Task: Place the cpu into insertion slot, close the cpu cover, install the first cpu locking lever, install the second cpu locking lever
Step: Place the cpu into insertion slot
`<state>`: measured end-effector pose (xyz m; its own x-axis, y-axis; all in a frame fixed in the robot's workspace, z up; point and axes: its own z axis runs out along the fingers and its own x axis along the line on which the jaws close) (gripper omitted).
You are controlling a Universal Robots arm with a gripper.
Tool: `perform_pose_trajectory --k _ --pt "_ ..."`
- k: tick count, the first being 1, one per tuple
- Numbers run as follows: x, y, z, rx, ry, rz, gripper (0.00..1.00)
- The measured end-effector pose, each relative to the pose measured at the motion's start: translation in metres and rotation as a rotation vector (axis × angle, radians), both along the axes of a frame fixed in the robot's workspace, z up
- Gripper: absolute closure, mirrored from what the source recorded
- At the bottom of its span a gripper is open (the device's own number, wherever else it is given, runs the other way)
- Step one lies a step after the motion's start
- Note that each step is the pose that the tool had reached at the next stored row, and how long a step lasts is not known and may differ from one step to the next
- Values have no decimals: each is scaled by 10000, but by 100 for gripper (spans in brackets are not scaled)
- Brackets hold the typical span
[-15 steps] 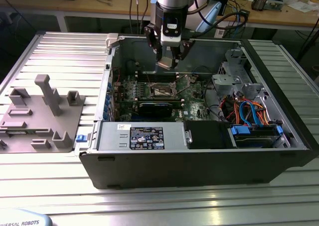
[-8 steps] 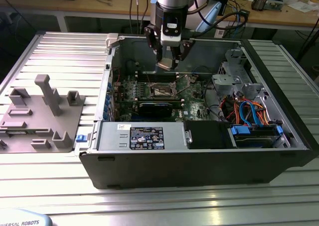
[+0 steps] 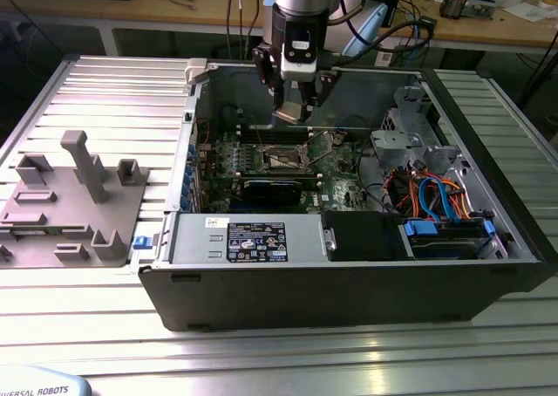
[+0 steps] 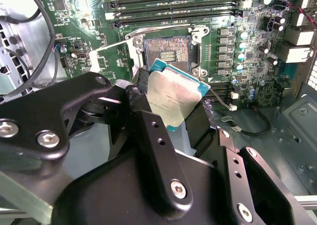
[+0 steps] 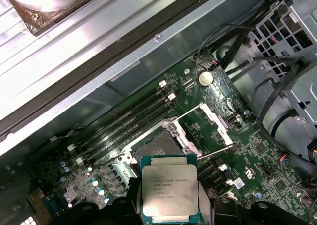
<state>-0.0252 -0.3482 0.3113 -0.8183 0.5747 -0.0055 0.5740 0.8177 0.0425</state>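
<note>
The hand (image 3: pixel 293 106) pinches the one cpu (image 5: pixel 170 193) by its edges, its fingers hiding the chip's sides. The chip hangs tilted above the single insertion slot (image 5: pixel 152 148), not touching it. The cpu cover (image 5: pixel 216 122) stands swung open beside the slot.

Bright, even light falls on the table (image 3: pixel 87 91) in the exterior view; the case (image 3: pixel 349 283) interior lies shaded. In the second wrist view, glare washes the cpu (image 4: pixel 176 98).
</note>
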Motion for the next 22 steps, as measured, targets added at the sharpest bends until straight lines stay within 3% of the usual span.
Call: perform_pose_trajectory --k 22 --pt "0 0 -18 0 0 -116 46"
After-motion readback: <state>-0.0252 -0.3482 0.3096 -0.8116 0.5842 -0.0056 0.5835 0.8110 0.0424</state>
